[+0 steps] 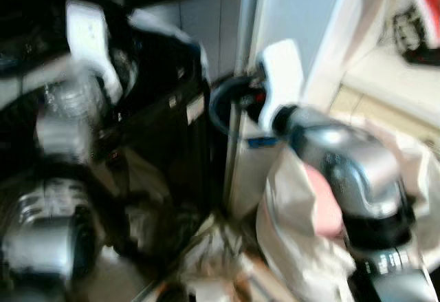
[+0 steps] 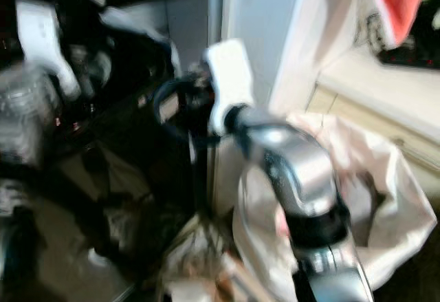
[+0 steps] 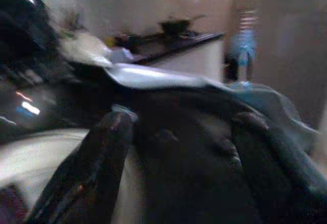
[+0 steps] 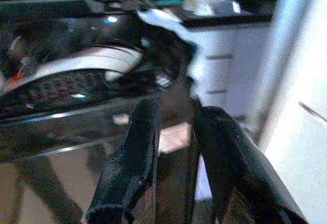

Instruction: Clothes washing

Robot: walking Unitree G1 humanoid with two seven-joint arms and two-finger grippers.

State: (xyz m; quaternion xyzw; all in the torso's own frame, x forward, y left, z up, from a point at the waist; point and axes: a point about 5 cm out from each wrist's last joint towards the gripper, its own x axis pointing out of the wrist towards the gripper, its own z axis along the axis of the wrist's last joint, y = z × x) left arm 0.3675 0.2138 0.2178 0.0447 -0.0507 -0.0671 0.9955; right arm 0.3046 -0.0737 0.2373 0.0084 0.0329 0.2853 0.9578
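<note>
Both grippers raised before the glossy black washing machine (image 1: 158, 144): left gripper (image 3: 179, 147) spread wide, right gripper (image 4: 173, 147) seemingly narrow, both blurred.

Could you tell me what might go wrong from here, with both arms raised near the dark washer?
The eye views are blurred, so the robot seems to be moving; the right gripper sits close to the washer and the pale cabinet and could bump either. The left gripper's open fingers are at the dark washer and may bump it. The white laundry bag beside the right arm could be knocked.
</note>
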